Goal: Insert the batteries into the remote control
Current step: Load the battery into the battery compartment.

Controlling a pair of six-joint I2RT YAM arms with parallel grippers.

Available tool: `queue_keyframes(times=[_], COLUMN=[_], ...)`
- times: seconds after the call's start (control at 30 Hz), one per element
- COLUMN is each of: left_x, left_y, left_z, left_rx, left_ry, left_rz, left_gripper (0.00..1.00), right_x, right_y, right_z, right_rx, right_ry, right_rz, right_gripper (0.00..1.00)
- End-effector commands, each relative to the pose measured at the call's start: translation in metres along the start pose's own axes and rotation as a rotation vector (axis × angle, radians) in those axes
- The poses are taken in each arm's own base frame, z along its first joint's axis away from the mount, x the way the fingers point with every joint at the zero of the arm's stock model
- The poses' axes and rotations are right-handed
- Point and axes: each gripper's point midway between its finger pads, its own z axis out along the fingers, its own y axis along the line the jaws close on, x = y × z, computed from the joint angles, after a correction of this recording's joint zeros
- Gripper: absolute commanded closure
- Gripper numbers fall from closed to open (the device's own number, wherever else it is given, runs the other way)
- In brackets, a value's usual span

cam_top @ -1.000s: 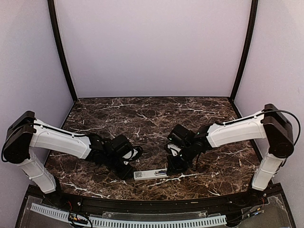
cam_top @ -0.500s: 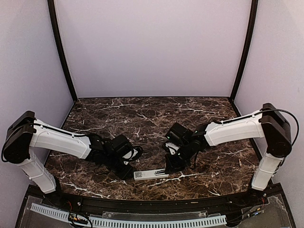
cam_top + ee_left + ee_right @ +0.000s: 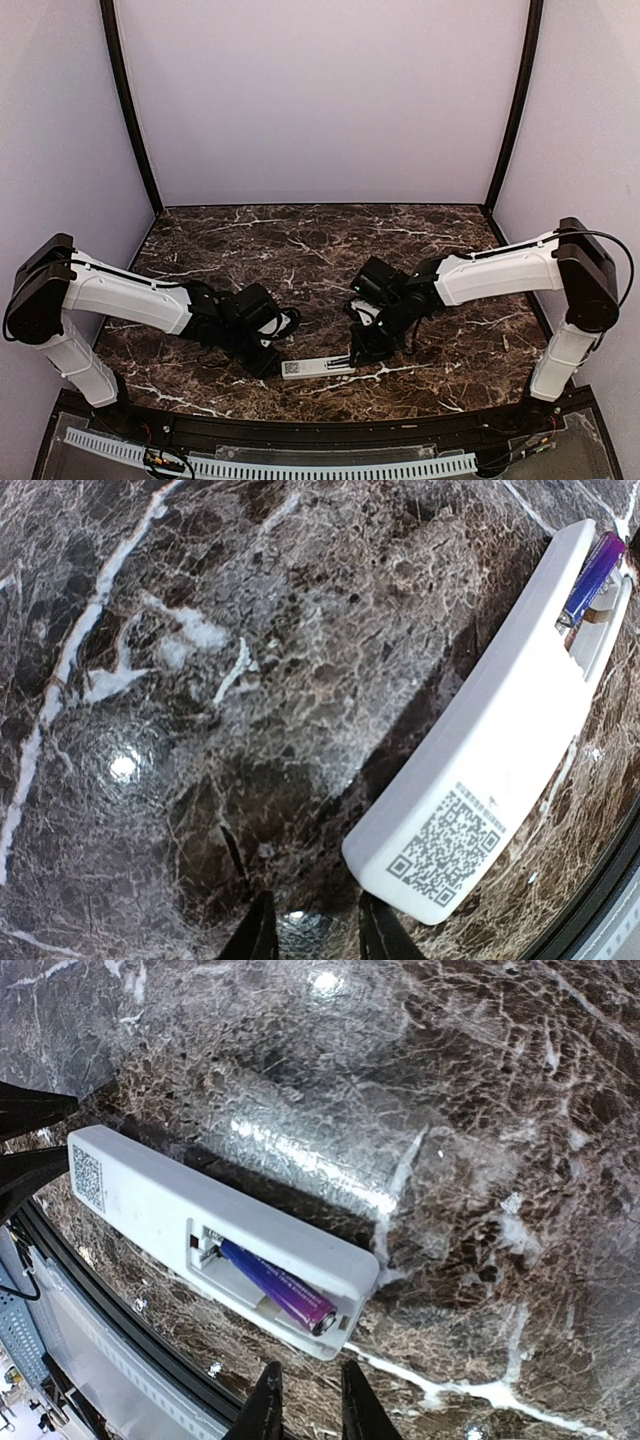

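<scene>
One battery (image 3: 275,1285) inside remote control (image 3: 150,1195) compartment

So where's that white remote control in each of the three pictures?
Top external: the remote control lies low in the centre of the picture, running left to right.
Left wrist: it runs diagonally up the right side, from bottom middle to the top right corner.
Right wrist: it slants across the lower left.
Shared landmark: the QR label at one end of it, visible in all three views.
</scene>
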Motion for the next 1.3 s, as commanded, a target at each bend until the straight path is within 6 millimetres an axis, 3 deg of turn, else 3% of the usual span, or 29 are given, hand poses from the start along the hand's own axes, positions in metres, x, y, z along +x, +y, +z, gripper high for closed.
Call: queue_keyframes(times=[0.0, 0.17, 0.4, 1.27], left_x=[-0.002, -0.001, -0.001, 0.000], left_y=[-0.001, 0.000, 0.000, 0.000], left_z=[-0.001, 0.000, 0.000, 0.001], left_rx=[0.000, -0.001, -0.002, -0.005], left_ry=[0.004, 0.006, 0.006, 0.007], left_rz=[0.011, 0.010, 0.010, 0.012], left_gripper=[0.73, 0.73, 0.73, 0.73], right_x=[-0.004, -0.013, -0.027, -0.020], right_y=[0.005, 0.001, 0.008, 0.006], right_z=[-0.022, -0.026, -0.013, 0.003], right_rx=[-0.004, -0.004, -0.052, -0.051], right_ry=[-0.029, -0.062, -0.073, -0.042], right_rz=[-0.016, -0.001, -0.002, 0.017], right_gripper=[0.81, 0.83, 0.85, 0.92])
